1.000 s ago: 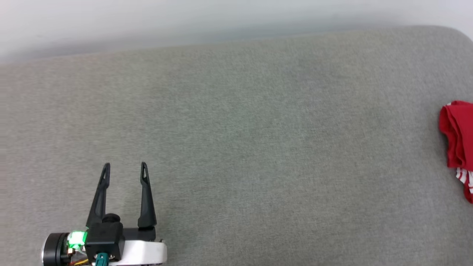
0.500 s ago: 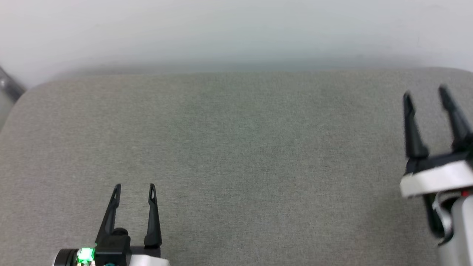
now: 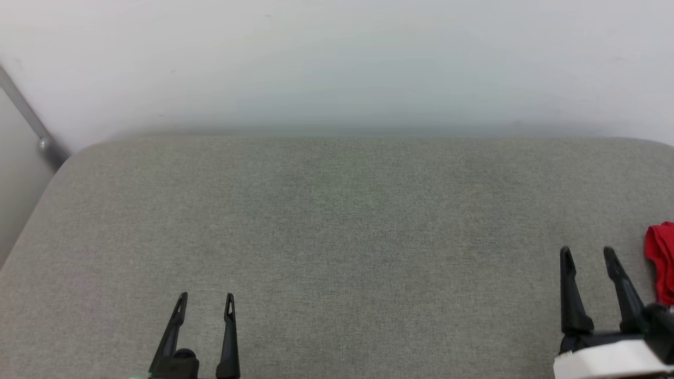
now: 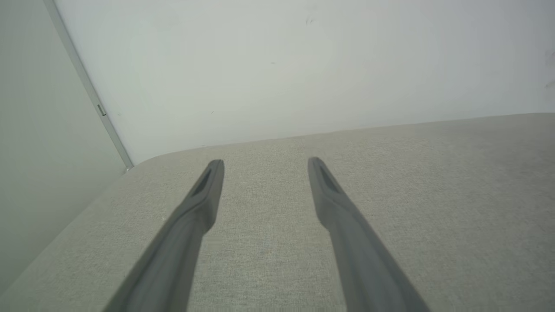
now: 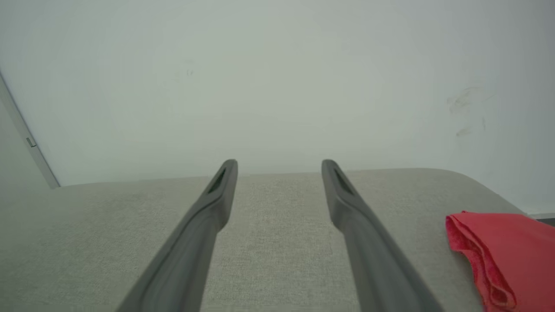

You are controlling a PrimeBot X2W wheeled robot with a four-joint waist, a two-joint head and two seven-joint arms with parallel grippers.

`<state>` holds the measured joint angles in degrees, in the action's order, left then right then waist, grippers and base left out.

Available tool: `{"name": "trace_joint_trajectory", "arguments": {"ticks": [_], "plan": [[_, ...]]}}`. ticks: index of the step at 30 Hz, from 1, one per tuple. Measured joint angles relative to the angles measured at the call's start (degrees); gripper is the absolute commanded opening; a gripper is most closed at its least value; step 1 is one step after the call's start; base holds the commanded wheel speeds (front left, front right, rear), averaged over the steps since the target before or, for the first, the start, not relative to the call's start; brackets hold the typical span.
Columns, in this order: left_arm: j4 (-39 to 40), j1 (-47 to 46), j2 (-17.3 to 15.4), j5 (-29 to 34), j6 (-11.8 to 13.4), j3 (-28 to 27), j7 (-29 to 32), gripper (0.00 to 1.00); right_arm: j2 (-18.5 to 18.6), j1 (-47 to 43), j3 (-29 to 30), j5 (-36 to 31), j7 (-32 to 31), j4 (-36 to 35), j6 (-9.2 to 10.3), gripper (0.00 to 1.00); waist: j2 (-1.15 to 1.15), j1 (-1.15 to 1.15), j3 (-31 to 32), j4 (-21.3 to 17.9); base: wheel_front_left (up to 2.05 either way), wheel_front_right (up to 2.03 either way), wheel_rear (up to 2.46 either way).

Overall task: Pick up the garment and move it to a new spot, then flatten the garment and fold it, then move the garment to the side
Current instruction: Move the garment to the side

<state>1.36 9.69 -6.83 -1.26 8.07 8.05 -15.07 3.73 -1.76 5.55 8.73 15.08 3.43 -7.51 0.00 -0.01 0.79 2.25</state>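
The garment is a red folded cloth lying at the far right edge of the grey padded surface, cut off by the head view's border. In the right wrist view the garment lies to the right of the fingers, layered edges facing them. My right gripper stands open just left of the garment, apart from it, with nothing between its fingers. My left gripper stands open at the lower left, empty, far from the garment, and the left wrist view shows bare fabric beyond its fingers.
The grey padded surface has rounded corners and ends against a pale wall at the back. A grey metal strip runs down the wall at the far left, beside the surface's left corner.
The head camera has tilted and turned, so more wall shows. My right gripper came into view high at the right, then dropped lower. The garment shows again at the right edge.
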Motion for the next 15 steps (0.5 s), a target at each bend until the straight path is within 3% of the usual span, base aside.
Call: {"name": "trace_joint_trajectory", "arguments": {"ticks": [15], "plan": [[-1.56,2.14,0.64,0.09,-0.57,0.76,0.0,1.0,-0.71,-11.18,0.57,3.58,0.01,-4.2,0.0,1.0,0.0,0.01,2.47,0.04,0.0,0.0,0.0]]}}
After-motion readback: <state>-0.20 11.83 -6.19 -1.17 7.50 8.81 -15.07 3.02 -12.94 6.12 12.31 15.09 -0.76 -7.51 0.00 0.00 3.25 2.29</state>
